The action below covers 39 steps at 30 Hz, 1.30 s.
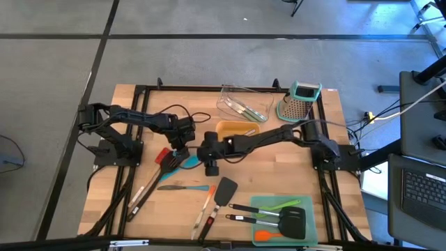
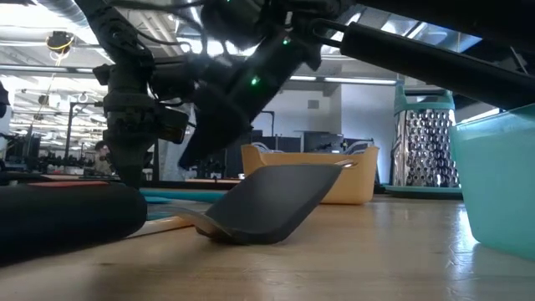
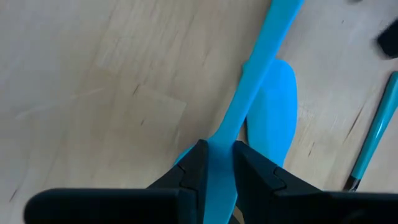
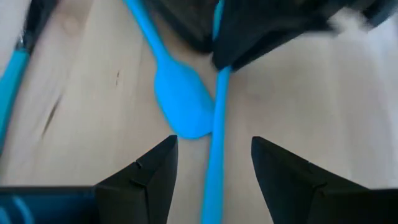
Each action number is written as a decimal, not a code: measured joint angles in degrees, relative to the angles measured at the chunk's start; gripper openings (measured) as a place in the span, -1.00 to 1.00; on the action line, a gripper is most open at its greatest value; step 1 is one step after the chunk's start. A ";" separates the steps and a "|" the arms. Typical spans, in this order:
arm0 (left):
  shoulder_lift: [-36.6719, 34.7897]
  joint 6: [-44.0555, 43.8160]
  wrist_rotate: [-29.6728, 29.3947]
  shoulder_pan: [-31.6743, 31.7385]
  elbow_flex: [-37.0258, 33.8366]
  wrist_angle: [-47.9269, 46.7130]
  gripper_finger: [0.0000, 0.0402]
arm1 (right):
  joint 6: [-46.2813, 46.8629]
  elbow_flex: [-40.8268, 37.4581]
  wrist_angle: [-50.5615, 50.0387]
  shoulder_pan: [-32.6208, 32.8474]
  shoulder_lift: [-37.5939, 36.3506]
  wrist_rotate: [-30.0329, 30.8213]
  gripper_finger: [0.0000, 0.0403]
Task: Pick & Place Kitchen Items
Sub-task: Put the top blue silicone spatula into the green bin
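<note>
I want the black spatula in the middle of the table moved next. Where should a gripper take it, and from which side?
Probably by the slim handle, coming straight down from above. The black spatula lies flat on the table, its broad blade curving up in the low view, too wide and sloped for the fingers. The handle is narrow, with bare wood either side.

Wooden table [image 1: 139, 111] under scattered utensils [image 1: 182, 187], orange tray [image 1: 235, 128], clear tray [image 1: 237, 104], grater [image 1: 301, 103], perhaps teal tray [image 1: 259, 208].
</note>
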 joint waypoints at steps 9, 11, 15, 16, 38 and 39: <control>0.00 0.27 0.00 0.00 0.02 0.06 -0.71 | -0.41 1.65 -0.96 0.00 4.82 0.15 0.02; 0.00 0.44 0.02 0.00 0.02 0.06 -0.71 | 0.26 1.63 -2.02 0.00 5.23 1.25 0.02; 0.00 0.48 0.02 0.00 0.02 0.10 -0.71 | 0.48 1.65 -2.55 -0.48 5.36 1.63 0.02; 0.00 0.48 0.02 0.00 0.02 0.08 -0.71 | 0.48 1.65 -2.57 -0.50 5.36 1.55 0.02; 0.02 1.95 2.91 0.04 0.37 0.40 -0.71 | 7.94 1.59 -6.14 -1.85 5.36 0.82 -0.89; 0.02 2.24 2.91 0.04 0.62 0.29 -0.71 | 8.69 1.59 -6.21 -1.89 5.34 0.51 -0.89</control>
